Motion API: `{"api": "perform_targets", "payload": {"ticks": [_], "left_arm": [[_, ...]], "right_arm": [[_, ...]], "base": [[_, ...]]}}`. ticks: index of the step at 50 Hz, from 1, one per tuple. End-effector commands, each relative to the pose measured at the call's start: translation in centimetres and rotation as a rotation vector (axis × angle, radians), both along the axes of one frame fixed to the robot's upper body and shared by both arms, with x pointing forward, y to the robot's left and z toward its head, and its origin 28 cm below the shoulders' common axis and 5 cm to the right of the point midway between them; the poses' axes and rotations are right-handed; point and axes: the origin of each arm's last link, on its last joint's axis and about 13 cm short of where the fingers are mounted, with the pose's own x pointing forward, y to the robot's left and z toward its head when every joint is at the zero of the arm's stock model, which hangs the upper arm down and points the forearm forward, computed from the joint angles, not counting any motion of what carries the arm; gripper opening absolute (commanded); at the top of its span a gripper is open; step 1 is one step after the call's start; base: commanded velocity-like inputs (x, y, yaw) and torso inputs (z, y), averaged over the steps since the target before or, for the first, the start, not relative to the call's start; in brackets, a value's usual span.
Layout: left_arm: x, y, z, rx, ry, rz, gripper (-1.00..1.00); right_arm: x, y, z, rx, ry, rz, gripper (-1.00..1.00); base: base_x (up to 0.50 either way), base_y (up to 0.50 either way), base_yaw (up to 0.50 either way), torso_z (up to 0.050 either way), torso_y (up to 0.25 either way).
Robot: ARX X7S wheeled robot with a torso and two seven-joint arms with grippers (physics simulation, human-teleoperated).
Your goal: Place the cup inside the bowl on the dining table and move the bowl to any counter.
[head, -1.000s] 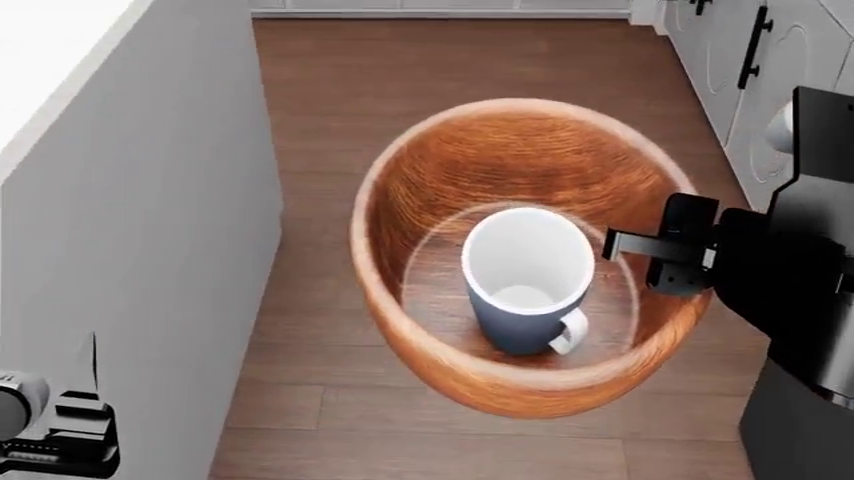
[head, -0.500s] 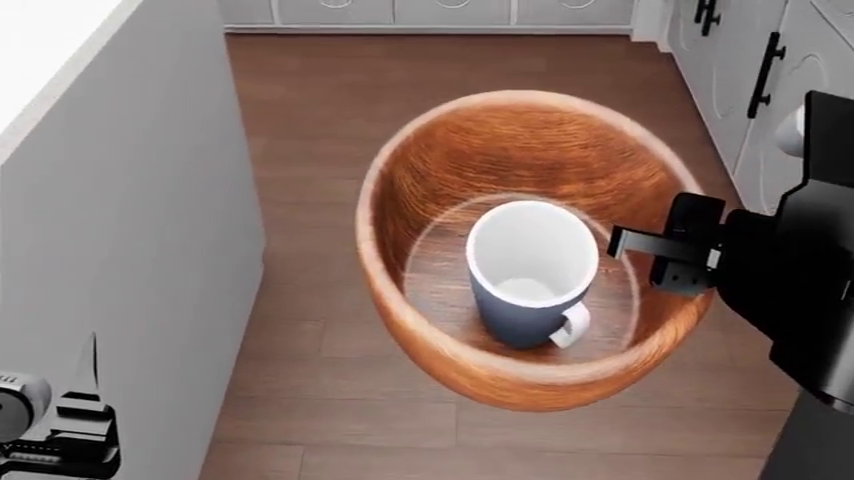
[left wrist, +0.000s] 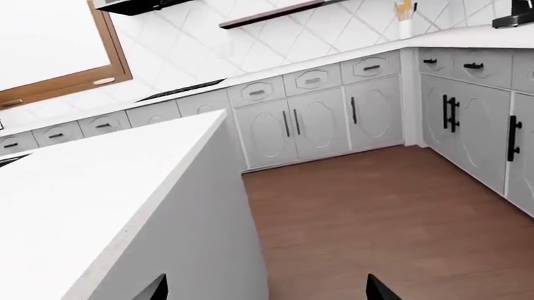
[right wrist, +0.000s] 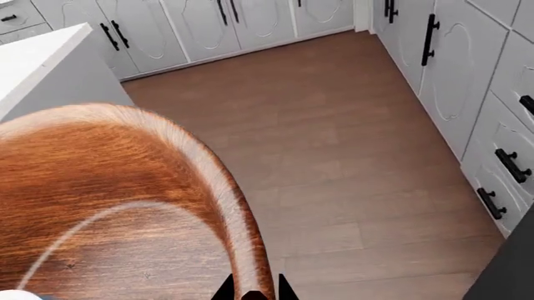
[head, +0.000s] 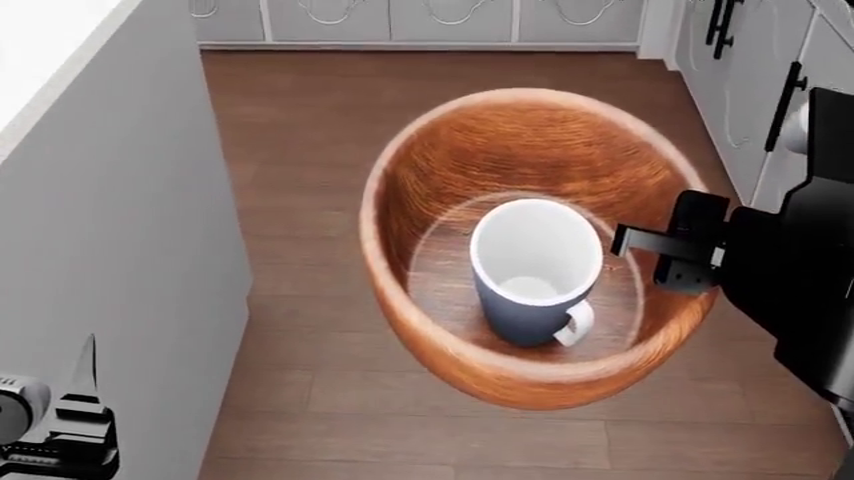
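Note:
The wooden bowl hangs in the air over the brown floor, held by its right rim. The slate-blue cup stands upright inside it, white interior up, handle toward me. My right gripper is shut on the bowl's rim; in the right wrist view the rim passes between its two dark fingertips. My left gripper is low at the left, open and empty; its fingertips stand wide apart in the left wrist view. The dining table is out of view.
A white island block with a pale top stands at the left, and shows in the left wrist view. White cabinets with black handles line the right and far walls, with a counter top above them.
The view has shifted forward over the floor: the far cabinets have come into sight at the top. The bowl and cup stay held in the same grip.

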Motion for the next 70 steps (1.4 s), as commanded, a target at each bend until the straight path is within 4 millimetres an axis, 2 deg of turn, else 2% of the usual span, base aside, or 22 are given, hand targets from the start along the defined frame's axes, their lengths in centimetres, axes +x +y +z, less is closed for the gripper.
{"api": "perform_targets", "payload": {"ticks": [1, 29, 49, 56, 70], "left_arm": [[0.25, 0.0, 0.01, -0.017, -0.028, 0.002, 1.0], [0.23, -0.23, 0.49, -0.008, -0.035, -0.005, 1.0], [0.16, -0.17, 0.26, -0.009, -0.03, -0.008, 1.0], [0.52, -0.65, 0.12, -0.007, -0.028, -0.009, 1.0], [0.39, -0.37, 0.11, -0.005, -0.027, -0.011, 1.0]], "right_arm": [[0.11, 0.0, 0.47, 0.015, -0.027, 0.005, -1.0], [-0.1, -0.07, 0.08, 0.021, -0.022, 0.005, -1.0], [0.0, -0.18, 0.64, 0.026, -0.032, 0.007, -1.0], [-0.02, -0.2, 0.37, 0.029, -0.028, 0.002, -1.0], [-0.03, -0.11, -0.15, 0.032, -0.022, 0.008, -1.0]], "base": [[0.5, 0.0, 0.0, 0.0, 0.0], [0.5, 0.0, 0.0, 0.0, 0.002], [0.5, 0.0, 0.0, 0.0, 0.001], [0.5, 0.0, 0.0, 0.0, 0.001], [0.5, 0.0, 0.0, 0.0, 0.001]]}}
